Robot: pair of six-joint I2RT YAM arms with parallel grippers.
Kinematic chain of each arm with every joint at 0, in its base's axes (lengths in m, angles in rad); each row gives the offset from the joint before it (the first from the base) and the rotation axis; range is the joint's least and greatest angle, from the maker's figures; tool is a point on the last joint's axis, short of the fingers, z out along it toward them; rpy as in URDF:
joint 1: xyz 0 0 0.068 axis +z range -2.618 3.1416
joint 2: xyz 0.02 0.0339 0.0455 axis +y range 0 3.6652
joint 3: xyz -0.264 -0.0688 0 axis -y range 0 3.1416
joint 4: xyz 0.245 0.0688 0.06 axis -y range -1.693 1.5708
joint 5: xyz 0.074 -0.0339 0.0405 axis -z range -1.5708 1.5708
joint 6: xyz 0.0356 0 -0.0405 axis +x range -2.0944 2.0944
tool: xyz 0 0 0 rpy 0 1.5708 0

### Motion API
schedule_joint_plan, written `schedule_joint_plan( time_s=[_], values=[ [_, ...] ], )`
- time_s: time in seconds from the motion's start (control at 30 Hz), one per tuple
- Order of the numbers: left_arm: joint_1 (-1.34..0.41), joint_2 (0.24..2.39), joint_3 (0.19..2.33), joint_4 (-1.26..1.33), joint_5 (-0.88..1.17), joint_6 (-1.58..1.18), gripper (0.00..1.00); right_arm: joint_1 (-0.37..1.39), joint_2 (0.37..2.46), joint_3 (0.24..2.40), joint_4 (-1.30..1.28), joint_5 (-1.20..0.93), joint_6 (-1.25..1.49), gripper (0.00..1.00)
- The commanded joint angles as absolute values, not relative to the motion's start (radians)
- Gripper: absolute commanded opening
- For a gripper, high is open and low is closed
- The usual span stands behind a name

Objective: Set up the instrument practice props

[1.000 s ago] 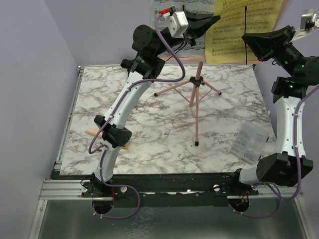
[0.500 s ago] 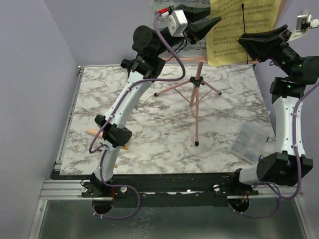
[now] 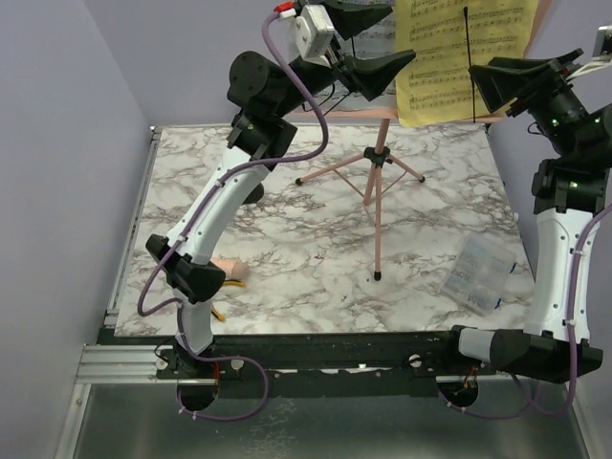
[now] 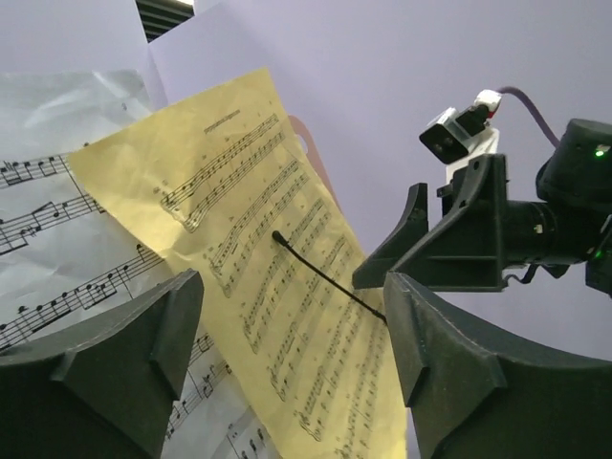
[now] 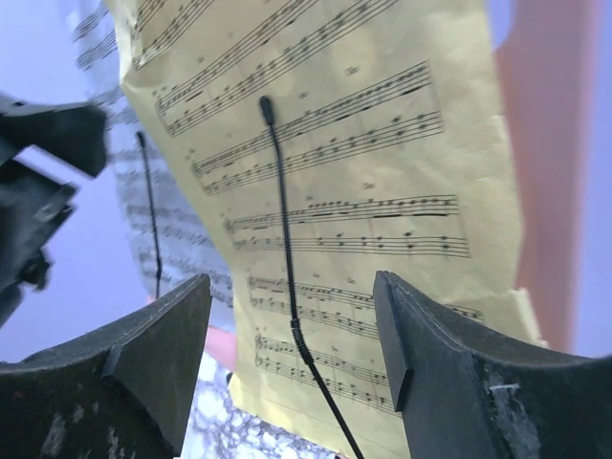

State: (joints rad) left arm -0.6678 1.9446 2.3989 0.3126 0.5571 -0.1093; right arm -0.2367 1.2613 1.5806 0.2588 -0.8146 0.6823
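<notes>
Counter (image 3: pixel 316 258): marble-patterned top, both arm bases at its near edge.

Left arm (image 3: pixel 215 206): reaches up and over the far part of the counter, wrist level with the pages.

Right arm (image 3: pixel 559 249): stands upright along the right edge, wrist turned in toward the pages.

Music stand: the pink tripod pole (image 3: pixel 376 210) stands on the far-centre counter, 3 legs spread. The pink desk (image 5: pixel 540 143) is at its top, mostly hidden by paper.

Yellow sheet-music page (image 3: pixel 459 48): rests upright on the desk. The white page (image 4: pixel 57 239) is beside it on the left, partly under its edge.

Clear plastic box (image 3: pixel 475 273): lies flat on the near-right counter, well apart from the tripod.

Beige toy microphone (image 3: pixel 229 271): lies on the near-left counter, just beside the left arm's elbow.

Left fingers (image 4: pixel 124 363): spread apart and holding nothing, in front of the pages.

Right fingers (image 5: pixel 449 363): spread apart and holding nothing, facing the yellow page.

Black wire retainers: 1 lies across the yellow page (image 5: pixel 282 239) and 1 across the white page (image 5: pixel 148 210).
</notes>
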Motion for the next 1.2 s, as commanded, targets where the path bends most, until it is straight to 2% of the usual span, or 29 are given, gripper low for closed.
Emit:
schedule_joint_plan(
  time_s=[0.0,0.3,0.53,0.67,0.73,0.83,1.0,1.1,1.17],
  values=[
    [-0.667,1.797,2.276,0.333,0.505,-0.239,0.85,-0.235,1.22,1.667,-0.112,-0.589,0.508,0.75],
    [-0.666,1.638,2.004,0.323,0.528,-0.512,0.89,-0.238,1.222,1.723,-0.349,-0.357,0.357,0.77],
    [-0.666,1.533,1.784,0.326,0.549,-0.709,0.88,-0.249,1.24,1.72,-0.364,-0.353,0.298,0.77],
    [-0.666,1.482,1.642,0.328,0.511,-0.777,0.84,-0.251,1.26,1.719,-0.35,-0.39,0.29,0.77],
    [-0.673,1.471,1.584,0.335,0.485,-0.794,0.82,-0.253,1.275,1.733,-0.359,-0.402,0.284,0.73],
    [-0.687,1.463,1.51,0.343,0.413,-0.799,0.77,-0.254,1.267,1.715,-0.338,-0.404,0.285,0.62],
    [-0.706,1.484,1.474,0.348,0.349,-0.777,0.76,-0.253,1.24,1.679,-0.322,-0.379,0.284,0.43],
    [-0.713,1.51,1.485,0.35,0.345,-0.773,0.76,-0.254,1.223,1.65,-0.296,-0.376,0.292,0.42],
    [-0.716,1.524,1.495,0.35,0.352,-0.773,0.76,-0.253,1.223,1.648,-0.29,-0.388,0.294,0.48]
  ],
)
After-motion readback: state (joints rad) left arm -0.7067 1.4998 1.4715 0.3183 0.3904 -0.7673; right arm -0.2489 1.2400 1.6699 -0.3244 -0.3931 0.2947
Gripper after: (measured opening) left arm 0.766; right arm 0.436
